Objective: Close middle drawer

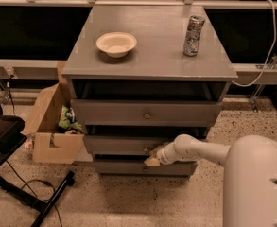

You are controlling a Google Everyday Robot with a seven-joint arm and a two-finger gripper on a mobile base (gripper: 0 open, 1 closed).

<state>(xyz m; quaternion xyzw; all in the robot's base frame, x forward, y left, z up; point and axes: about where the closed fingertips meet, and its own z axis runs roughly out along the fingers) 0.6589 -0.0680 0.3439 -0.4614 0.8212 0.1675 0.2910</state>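
Observation:
The grey cabinet has three drawers. The middle drawer (pixel 119 144) is the second grey front, standing a little in front of the lowest front. Its knob is just beside my gripper (pixel 152 160), which rests against the drawer's front near its centre. My white arm reaches in from the lower right. The top drawer (pixel 142 112), with a small round knob, juts out further than the middle one. The lowest drawer front (pixel 128 167) sits just below my gripper.
On the cabinet top (pixel 152 56) stand a cream bowl (pixel 116 43) and a can (pixel 193 29). An open cardboard box (pixel 53 126) with packets stands on the floor to the left of the cabinet. A black stand (pixel 15 174) with cables lies at the lower left.

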